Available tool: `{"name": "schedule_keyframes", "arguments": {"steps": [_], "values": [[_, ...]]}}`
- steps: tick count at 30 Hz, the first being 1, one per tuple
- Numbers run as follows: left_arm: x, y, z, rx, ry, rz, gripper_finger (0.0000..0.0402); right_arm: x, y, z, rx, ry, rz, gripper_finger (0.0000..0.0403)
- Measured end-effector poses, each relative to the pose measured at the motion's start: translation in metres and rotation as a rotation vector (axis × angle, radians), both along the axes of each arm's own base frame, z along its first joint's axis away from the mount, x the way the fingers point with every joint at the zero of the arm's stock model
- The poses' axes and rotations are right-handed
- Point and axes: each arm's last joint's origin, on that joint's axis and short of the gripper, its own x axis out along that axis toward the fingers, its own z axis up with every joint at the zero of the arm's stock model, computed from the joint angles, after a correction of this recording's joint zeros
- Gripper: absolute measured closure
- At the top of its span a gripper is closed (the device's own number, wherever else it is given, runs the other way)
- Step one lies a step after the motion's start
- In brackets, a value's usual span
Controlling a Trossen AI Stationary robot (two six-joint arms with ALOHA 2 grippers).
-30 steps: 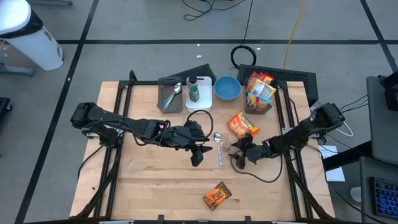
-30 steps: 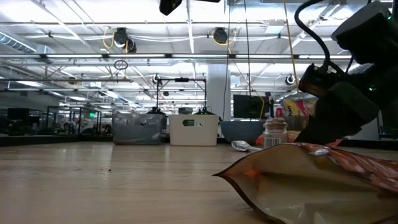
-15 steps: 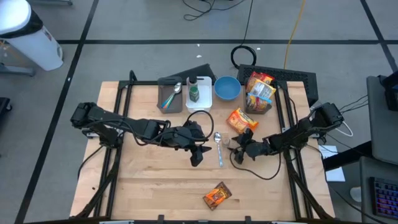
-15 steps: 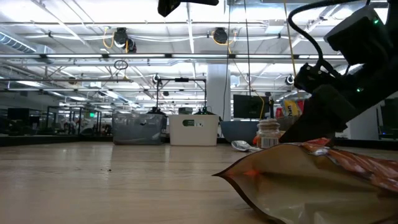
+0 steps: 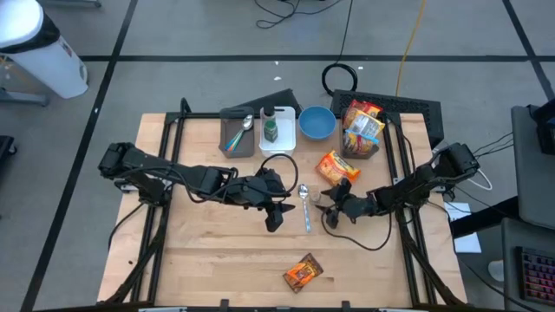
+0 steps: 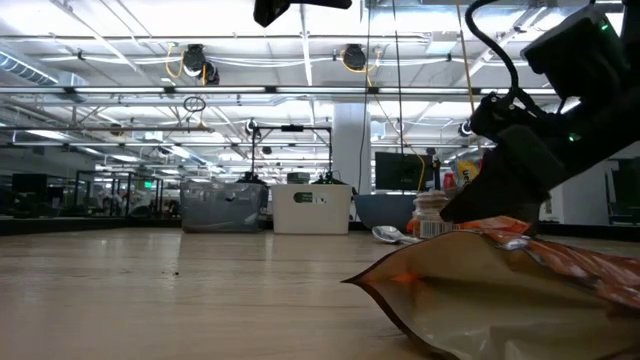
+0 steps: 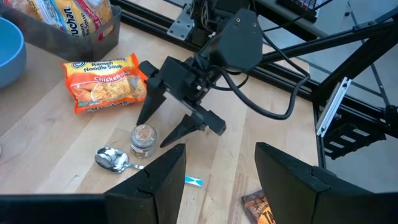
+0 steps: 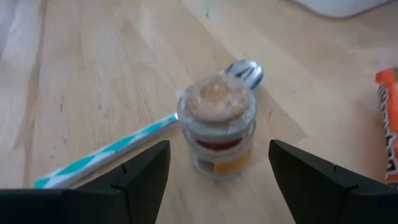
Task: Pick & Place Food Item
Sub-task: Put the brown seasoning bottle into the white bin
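Standing upright on the table (image 5: 199, 260), the jar (image 8: 216, 131) kept its long axis vertical, lid up, near the table's middle, just beside the spoon (image 5: 304, 204). The right claw (image 5: 333, 204) sat just short of it, fingers (image 8: 317, 180) spread wide, the jar ahead of the gap between them and not yet touched. The left claw (image 5: 276, 217) hovered on the spoon's other side, its fingers (image 7: 163, 180) also apart and holding nothing. The high and left wrist views showed the noodle packet (image 7: 106, 82) flat beside the jar; the low view alone had a pouch (image 6: 500, 290) close up, hiding the jar's base.
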Motion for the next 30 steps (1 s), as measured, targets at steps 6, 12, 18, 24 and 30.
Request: {"name": "schedule_keyframes", "arguments": {"steps": [6,12,18,24,30], "values": [[0.0,0.0,0.0,0.0,0.0,0.0,0.0202,0.002,-0.005,0.001,-0.01,-0.013,-0.026,0.0136],[0.0,0.0,0.0,0.0,0.0,0.001,0.0202,0.005,-0.013,0.003,0.007,-0.027,-0.027,0.0136],[0.0,0.0,0.0,0.0,-0.001,0.001,0.0202,0.007,-0.015,0.004,0.006,-0.032,-0.024,0.0136],[0.0,0.001,0.0,0.004,-0.001,0.0,0.0202,0.01,-0.014,-0.005,0.021,-0.03,-0.01,0.0136],[0.0,0.001,0.0,-0.003,0.0,0.004,0.0202,0.021,-0.011,-0.016,0.066,-0.009,-0.012,0.0136]]}}
